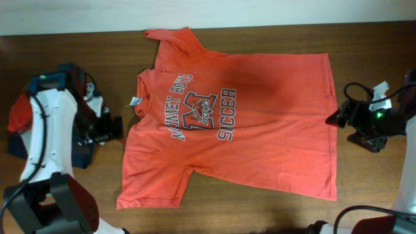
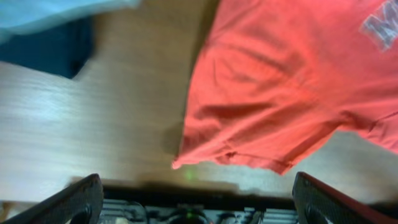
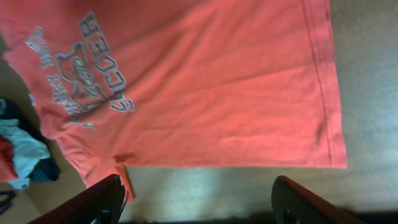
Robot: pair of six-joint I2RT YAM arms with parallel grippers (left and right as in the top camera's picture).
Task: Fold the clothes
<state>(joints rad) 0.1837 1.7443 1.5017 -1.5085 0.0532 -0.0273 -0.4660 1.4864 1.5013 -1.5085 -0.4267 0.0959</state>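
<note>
Dark wooden table (image 1: 377, 52), seen from above, with a pale strip (image 1: 273, 12) beyond its far edge.

The left gripper (image 2: 196, 183) hangs with jaws wide apart and empty. We find the table's near edge and equipment beyond it between them. A sleeve (image 2: 249, 137) lies just ahead, toward the finger on the view's right. The pile (image 1: 19, 120) of red, grey-blue and navy pieces sits behind and beside this arm, its navy corner far ahead on the other finger's side.

The shirt (image 1: 260, 130) lies spread flat mid-table, print up, collar and tag (image 1: 134, 101) facing the left jaws.

The right gripper (image 3: 199, 186) is likewise spread and holds nothing. A long side edge of the shirt runs just ahead across its whole gap, and the hem (image 3: 323, 93) turns a corner beyond the finger on the view's right.

Hazards, as we judge them:
- A pinch at the sleeve may catch only the top layer, so the fold would drag and bunch.
- A wide left swing could snag the pile.
- The far sleeve (image 1: 170, 36) reaches the table's far edge and could slip over if pushed.

Free room: a bare band lies between the left jaws and the collar, wood surrounds the right jaws past the hem, and a narrower margin runs along the near side.
</note>
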